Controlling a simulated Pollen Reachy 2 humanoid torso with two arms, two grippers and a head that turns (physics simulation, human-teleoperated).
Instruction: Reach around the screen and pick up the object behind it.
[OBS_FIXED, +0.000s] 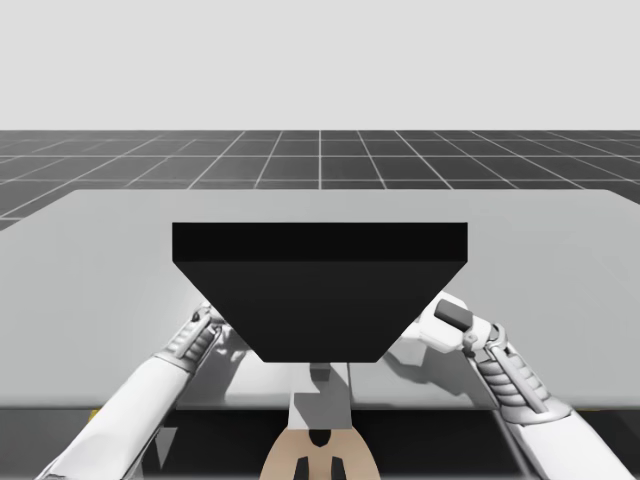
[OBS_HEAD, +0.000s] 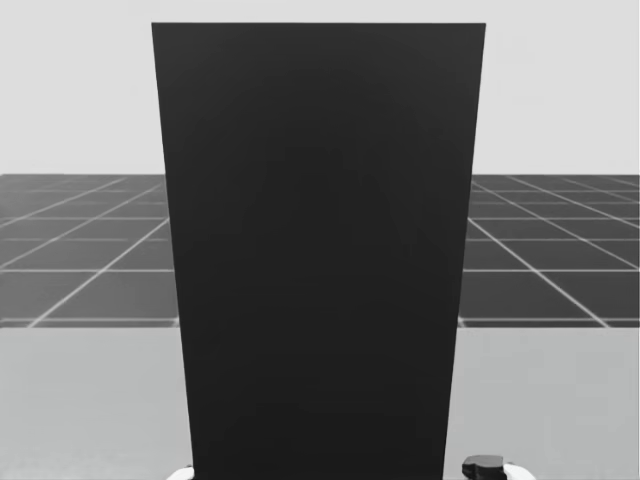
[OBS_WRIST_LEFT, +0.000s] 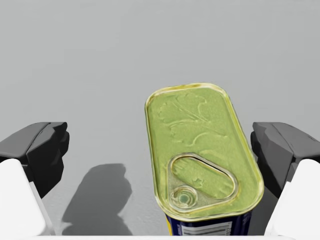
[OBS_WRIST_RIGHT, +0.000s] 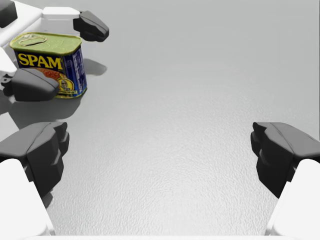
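Observation:
A black upright screen (OBS_FIXED: 320, 290) stands mid-table and blocks the head view (OBS_HEAD: 320, 250). The object is a rectangular can (OBS_WRIST_LEFT: 202, 150) with a greenish-gold pull-tab lid and blue sides, standing upright on the table. My left gripper (OBS_WRIST_LEFT: 160, 145) is open around it, the can sitting nearer one finger, with a wide gap to the other. The right wrist view shows the same can (OBS_WRIST_RIGHT: 47, 60) flanked by my left gripper (OBS_WRIST_RIGHT: 60, 55). My right gripper (OBS_WRIST_RIGHT: 160, 155) is open over bare table, some way from the can. From above it (OBS_FIXED: 452, 318) sits by the screen's right edge.
The grey table (OBS_FIXED: 100, 260) stretches wide on both sides of the screen and beyond it. My left arm (OBS_FIXED: 190, 340) passes the screen's left edge. A dark gridded floor lies past the far table edge.

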